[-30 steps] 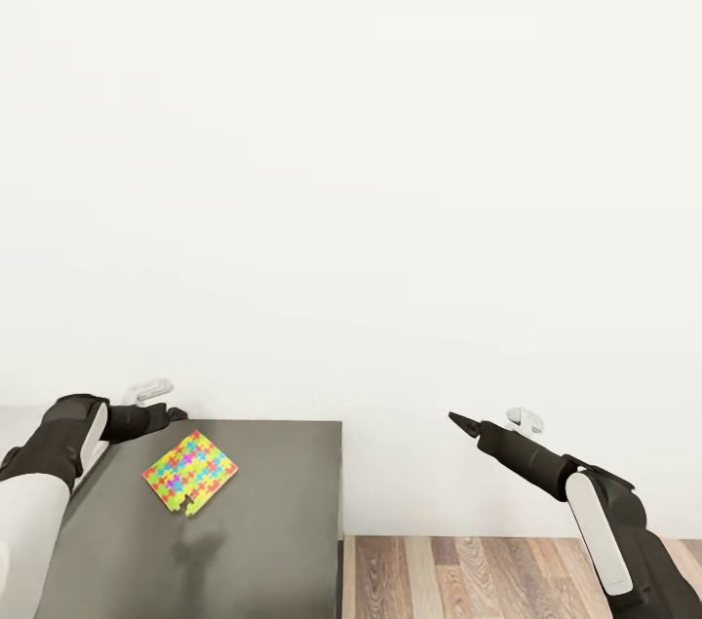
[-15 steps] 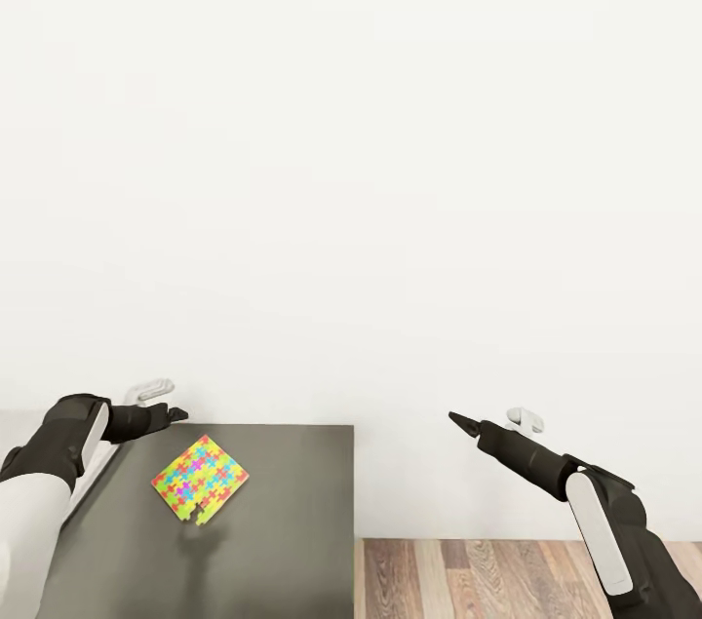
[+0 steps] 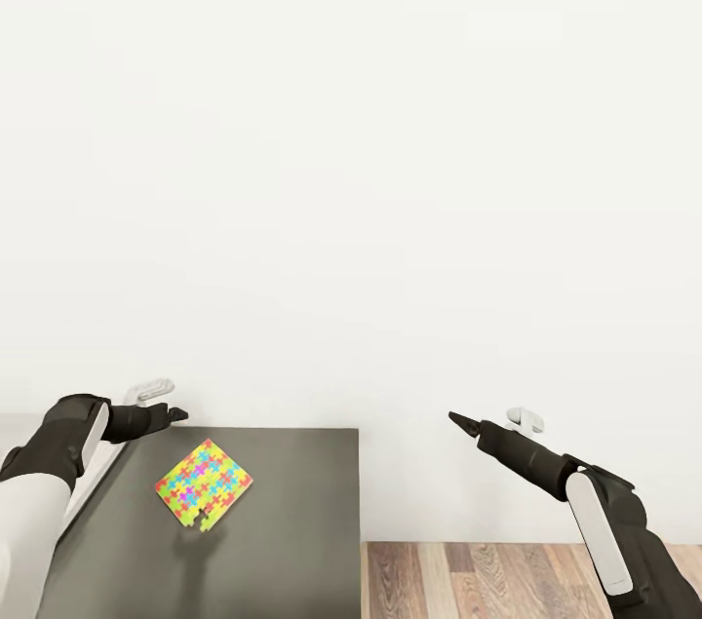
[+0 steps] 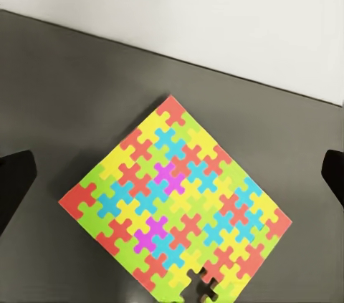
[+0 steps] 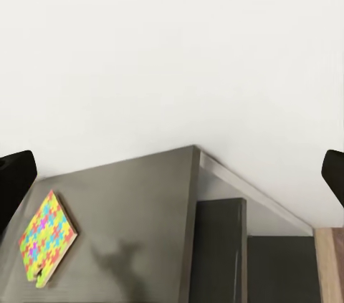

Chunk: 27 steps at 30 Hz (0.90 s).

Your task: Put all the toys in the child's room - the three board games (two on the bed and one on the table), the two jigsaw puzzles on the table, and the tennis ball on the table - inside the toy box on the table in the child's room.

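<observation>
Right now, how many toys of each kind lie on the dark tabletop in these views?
Jigsaw puzzle: 1
Board games: 0
Tennis balls: 0
Total on the table: 1 toy

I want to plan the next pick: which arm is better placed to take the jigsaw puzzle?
Left. The left gripper hovers open near the jigsaw puzzle on the table. The right gripper is beyond the table's edge, over the floor.

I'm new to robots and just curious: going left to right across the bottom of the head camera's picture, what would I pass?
left gripper → jigsaw puzzle on the table → wood floor → right gripper
</observation>
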{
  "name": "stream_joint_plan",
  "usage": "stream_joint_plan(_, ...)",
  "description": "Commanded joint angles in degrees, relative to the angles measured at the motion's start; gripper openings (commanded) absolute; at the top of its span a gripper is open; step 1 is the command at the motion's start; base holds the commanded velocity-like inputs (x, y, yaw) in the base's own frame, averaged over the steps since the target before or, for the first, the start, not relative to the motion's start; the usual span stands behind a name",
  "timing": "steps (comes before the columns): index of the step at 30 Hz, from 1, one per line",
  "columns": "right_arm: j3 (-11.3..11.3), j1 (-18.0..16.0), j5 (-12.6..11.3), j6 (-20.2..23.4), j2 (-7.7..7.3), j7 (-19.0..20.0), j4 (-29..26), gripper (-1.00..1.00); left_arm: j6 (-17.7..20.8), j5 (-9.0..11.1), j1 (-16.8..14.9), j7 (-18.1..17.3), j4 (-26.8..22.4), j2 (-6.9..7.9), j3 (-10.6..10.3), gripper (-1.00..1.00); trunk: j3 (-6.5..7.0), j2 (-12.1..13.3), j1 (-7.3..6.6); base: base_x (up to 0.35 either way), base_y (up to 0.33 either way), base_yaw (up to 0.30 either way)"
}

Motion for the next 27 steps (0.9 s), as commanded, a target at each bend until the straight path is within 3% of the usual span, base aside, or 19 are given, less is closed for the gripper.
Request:
stream_joint_plan(1,-0.1,-0.1,0.0,0.3,0.01,0.2,0.0,1.00,0.2,-0.6,-0.1,-0.5,-0.1,-0.04,0.3,1.00,-0.13,-0.1,0.06,0.158,0.004,0.000)
stream_joint_plan(27,0.0,-0.1,0.0,0.4,0.01,0.4,0.0,1.00,0.2,-0.6,-0.1,-0.5,-0.1,-0.14,0.2,1.00,-0.13,-0.1,0.06,0.021,0.000,0.000)
